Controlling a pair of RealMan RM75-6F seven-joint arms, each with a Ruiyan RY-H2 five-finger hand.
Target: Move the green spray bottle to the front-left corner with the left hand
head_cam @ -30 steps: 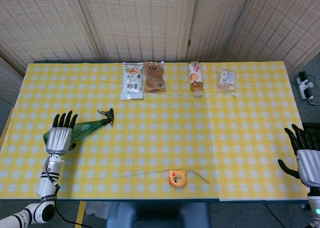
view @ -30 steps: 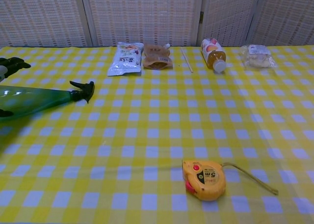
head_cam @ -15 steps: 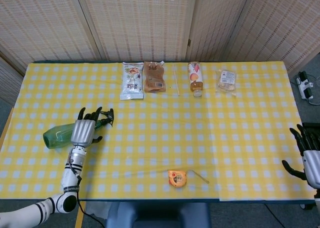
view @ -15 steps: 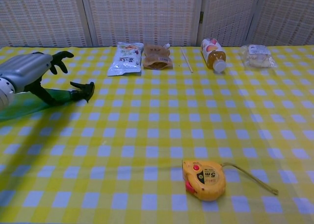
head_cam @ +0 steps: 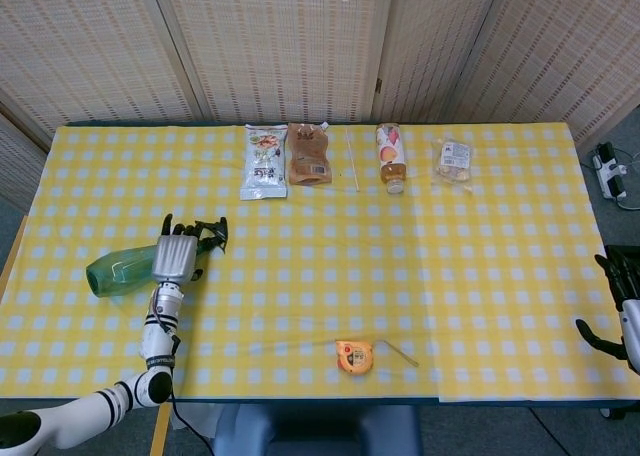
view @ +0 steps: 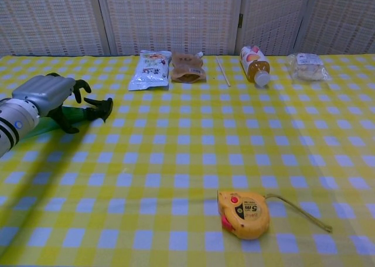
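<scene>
Woven beige screen panels [head_cam: 280, 46] behind, yellow-checked tablecloth [head_cam: 480, 266] across the table, power strip [head_cam: 611, 172] on grey floor.

The left hand [view: 50, 94] lies over the green spray bottle [view: 88, 111] (lying flat).

The head view looked down from high up at the whole counter [head_cam: 500, 276]. The chest view sat low and close, looking across it. Both showed the tape measure [head_cam: 354, 357] [view: 244, 214].
</scene>
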